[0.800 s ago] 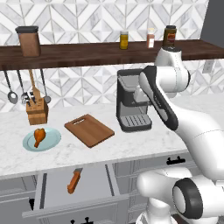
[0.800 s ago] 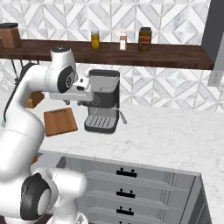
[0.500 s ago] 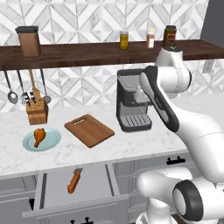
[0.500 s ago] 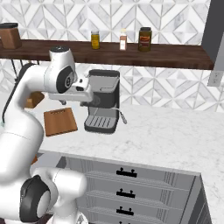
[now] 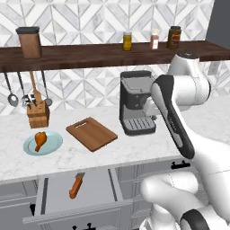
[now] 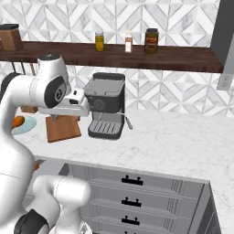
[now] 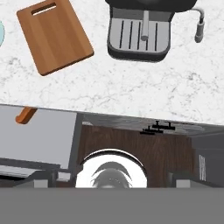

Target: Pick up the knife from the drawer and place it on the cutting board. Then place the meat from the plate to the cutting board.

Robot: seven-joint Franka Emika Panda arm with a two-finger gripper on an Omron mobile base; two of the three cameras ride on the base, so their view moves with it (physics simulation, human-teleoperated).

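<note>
Task status: nothing done yet, both stages outstanding. Drawer (image 5: 76, 191): pulled open, below desk (image 5: 108, 157) front edge. Knife (image 5: 76, 185): lying flat inside drawer, handle toward drawer front, blade toward desk; handle end also seen in hand view (image 7: 25, 115). Cutting board (image 5: 91, 133): on desk, bare, slot handle toward wall; nothing placed on it. Plate (image 5: 54, 144): on desk, just left of board, in front of knife block (image 5: 37, 114). Meat (image 5: 40, 139): on plate, untouched. End effector: held high over desk near coffee machine (image 5: 136, 105), looking down on board, machine and drawer corner; fingertips not made out in any view, so opening cannot be told; nothing judged held, since knife and meat are both in their starting places. Change vs. earlier pics: arm drawn back slightly toward desk front, upper joint a bit lower and farther from shelf (image 5: 108, 51). Objects not moved. Remaining: reach into drawer, grasp knife, transfer to board; then meat from plate to board.
</note>
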